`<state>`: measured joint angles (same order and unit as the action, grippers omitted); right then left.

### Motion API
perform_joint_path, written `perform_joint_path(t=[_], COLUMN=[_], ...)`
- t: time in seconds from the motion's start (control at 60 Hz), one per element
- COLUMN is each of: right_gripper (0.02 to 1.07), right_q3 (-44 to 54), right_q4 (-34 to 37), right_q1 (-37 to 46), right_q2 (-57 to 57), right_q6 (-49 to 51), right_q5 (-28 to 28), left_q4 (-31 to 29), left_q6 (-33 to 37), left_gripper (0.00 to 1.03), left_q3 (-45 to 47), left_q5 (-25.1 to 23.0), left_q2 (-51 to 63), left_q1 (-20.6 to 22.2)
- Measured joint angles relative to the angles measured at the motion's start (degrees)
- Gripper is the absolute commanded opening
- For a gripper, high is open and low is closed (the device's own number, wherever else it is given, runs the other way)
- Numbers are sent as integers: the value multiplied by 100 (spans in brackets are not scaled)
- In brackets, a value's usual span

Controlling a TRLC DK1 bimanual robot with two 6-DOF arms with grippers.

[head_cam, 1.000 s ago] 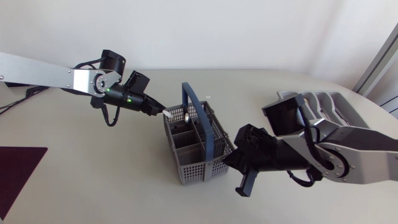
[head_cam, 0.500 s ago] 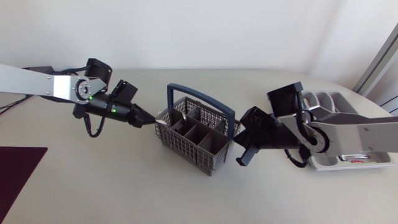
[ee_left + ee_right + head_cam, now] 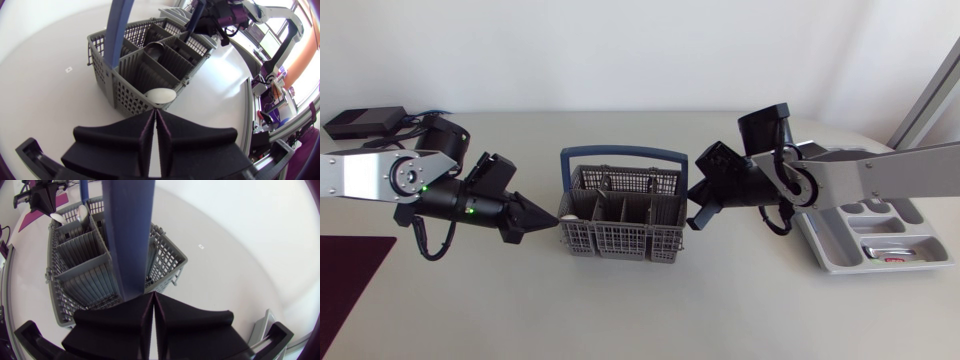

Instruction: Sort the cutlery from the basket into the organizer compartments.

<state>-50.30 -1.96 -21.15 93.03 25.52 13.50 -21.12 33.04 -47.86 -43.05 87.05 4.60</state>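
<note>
- On the pale table, the basket has swung round and now lies lengthwise between the arms.
- The left gripper and the right gripper are both clenched and empty, one at each end of it.
- The organizer is still waiting for cutlery.

The grey plastic lattice basket with a blue hoop handle stood at the middle of the pale table; the grey moulded plastic organizer tray lay near the table's right edge, well apart; the matte black left gripper was just beside the basket's left end, the matte black right gripper at its right end; a white plastic spoon sat in the end compartment nearest the left gripper, a metal spoon farther in.
</note>
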Motion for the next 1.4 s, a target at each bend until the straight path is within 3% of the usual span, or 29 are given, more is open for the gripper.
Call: perform_joint_path(t=[0.3,0.7,0.85,1.0,1.2,1.4], right_gripper=[7,8,8,17,25,26], right_q3=[155,654,671,625,232,-52], right_q4=[-22,332,732,1008,1091,966], right_q1=[205,-155,-643,-1449,-2236,-2500], right_q2=[-107,-1209,-2006,-2321,-2068,-1432], right_q6=[0,-7,-55,-234,-457,-474], right_q5=[-140,-612,-1029,-1547,-1943,-2129], left_q4=[-2,-2,-4,-2,-2,-2], left_q6=[28,219,221,269,282,284], left_gripper=[7,7,7,7,7,7], left_q3=[216,426,509,514,518,520], left_q5=[-22,-48,-72,-129,-155,-155], left_q2=[-157,-291,-343,-348,-431,-457], left_q1=[-11,-9,2,20,157,234])
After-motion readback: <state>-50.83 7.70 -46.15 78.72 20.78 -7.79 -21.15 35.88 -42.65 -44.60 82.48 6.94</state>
